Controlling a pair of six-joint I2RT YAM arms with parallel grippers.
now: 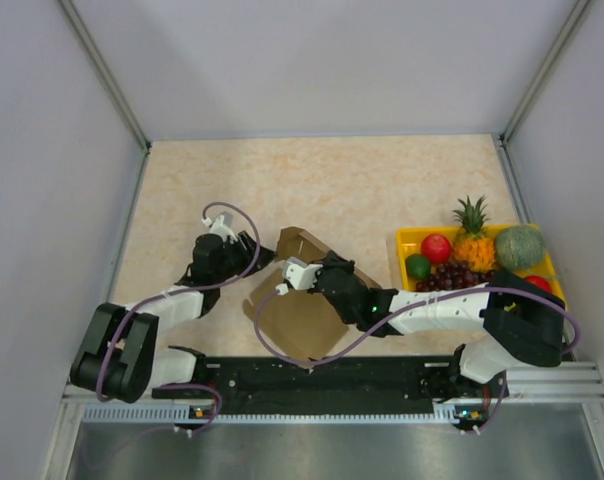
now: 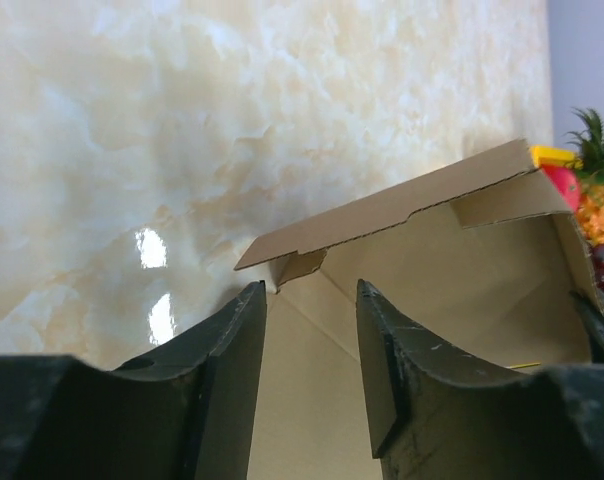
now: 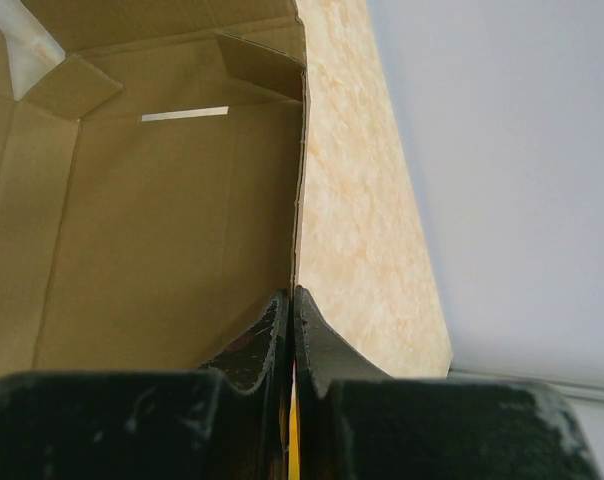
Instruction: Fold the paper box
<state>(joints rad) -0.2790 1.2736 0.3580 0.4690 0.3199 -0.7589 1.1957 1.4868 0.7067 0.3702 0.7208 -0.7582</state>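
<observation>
Grey-white walls (image 1: 312,60) enclose the table (image 1: 362,180) on three sides; the top is glossy, beige, marble-patterned. Left gripper (image 2: 310,290): jaws partly apart, nothing between them, just beside the left side of the paper box (image 1: 297,320). The box stands half-formed and open-topped at the middle of the near edge. Right gripper (image 3: 292,295): pinched tight on the box's right wall. A yellow tray (image 1: 407,240) of fruit sits by the right edge.

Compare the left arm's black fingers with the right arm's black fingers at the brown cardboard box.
The left fingers stand apart and clamp nothing; the right fingers are pressed shut, pinching a wall edge of the brown cardboard box. Both pairs are black and scuffed.
</observation>
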